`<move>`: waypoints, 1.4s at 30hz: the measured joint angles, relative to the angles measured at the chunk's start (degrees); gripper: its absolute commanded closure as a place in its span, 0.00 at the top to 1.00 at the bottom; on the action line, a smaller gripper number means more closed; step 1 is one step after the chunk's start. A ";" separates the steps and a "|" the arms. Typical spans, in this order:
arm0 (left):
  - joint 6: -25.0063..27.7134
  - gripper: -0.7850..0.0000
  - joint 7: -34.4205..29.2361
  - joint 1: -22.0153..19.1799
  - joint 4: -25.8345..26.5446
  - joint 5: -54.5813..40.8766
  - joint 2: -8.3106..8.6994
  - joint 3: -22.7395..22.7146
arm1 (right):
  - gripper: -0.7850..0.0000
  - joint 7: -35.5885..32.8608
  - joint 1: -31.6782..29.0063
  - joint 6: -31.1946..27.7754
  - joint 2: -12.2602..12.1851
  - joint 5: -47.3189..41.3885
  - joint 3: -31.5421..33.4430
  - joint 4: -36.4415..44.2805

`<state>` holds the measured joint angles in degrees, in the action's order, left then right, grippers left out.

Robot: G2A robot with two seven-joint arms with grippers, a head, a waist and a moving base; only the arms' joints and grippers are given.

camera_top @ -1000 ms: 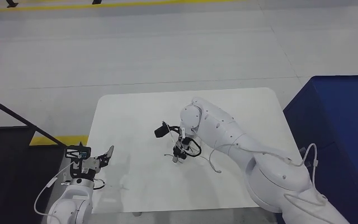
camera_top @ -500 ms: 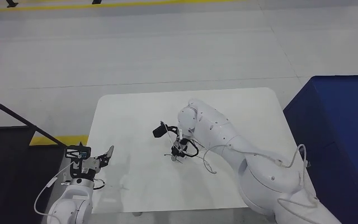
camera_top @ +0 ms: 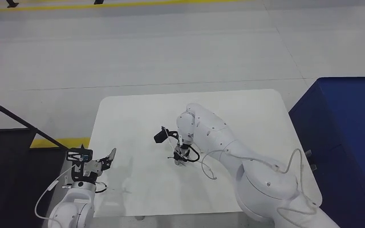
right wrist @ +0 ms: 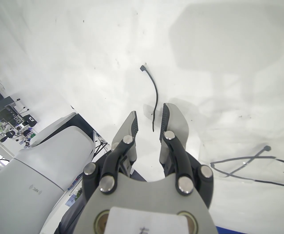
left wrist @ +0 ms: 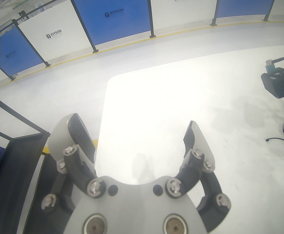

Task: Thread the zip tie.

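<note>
White table (camera_top: 131, 119), rounded corners, top scuffed with small dark specks (right wrist: 117, 63). Grey floor (camera_top: 171, 45) all round. Yellow line (camera_top: 142, 3) on the floor, well beyond the table's far edge. Blue box (camera_top: 336, 131) just off the right edge. Black rail (camera_top: 25, 122) slants off the left edge, with a short yellow strip (camera_top: 57, 142) on the floor beside it. Fence (left wrist: 115, 20) of blue and white panels on black posts stands beyond the far edge, along a yellow floor line.
</note>
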<state>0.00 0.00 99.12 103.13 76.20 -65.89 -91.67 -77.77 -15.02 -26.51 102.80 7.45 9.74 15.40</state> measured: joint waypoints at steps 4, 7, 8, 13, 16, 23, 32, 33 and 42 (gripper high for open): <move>0.00 1.00 0.00 0.00 0.00 0.00 0.00 0.00 | 0.25 0.11 -0.04 -0.12 0.59 -0.23 0.00 -0.79; 0.00 1.00 0.00 0.00 0.00 0.00 0.00 0.00 | 0.25 0.04 -0.11 -0.04 0.98 -0.22 0.00 -1.27; 0.00 1.00 0.00 0.00 0.00 0.00 0.00 0.00 | 0.24 -0.01 -0.14 0.01 1.09 -0.23 0.01 -1.44; 0.00 1.00 0.00 0.00 0.00 0.00 0.00 0.00 | 0.18 -0.14 -0.34 0.14 1.60 -0.41 0.06 -2.55; 0.00 1.00 0.00 0.00 0.00 0.00 0.00 0.00 | 0.12 -0.28 -0.46 0.28 1.84 -0.44 0.21 -3.39; 0.00 1.00 0.00 0.00 0.00 0.00 0.00 0.00 | 0.00 -0.73 -0.64 0.76 2.30 -1.12 1.22 -5.09; 0.00 1.00 0.00 0.00 0.00 0.00 0.00 0.00 | 0.00 -0.85 0.52 0.83 1.47 -5.27 3.62 -4.19; 0.00 1.00 0.00 0.00 0.00 0.00 0.00 0.00 | 0.00 -0.98 0.69 0.96 1.14 -6.07 3.80 -3.67; 0.00 1.00 0.00 0.00 0.00 0.00 0.00 0.00 | 0.55 -3.15 2.05 3.14 -0.99 -8.45 3.65 -1.71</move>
<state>0.00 0.00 99.12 103.13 76.20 -65.89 -91.67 -80.91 -12.97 -23.37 101.81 -1.00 13.39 13.69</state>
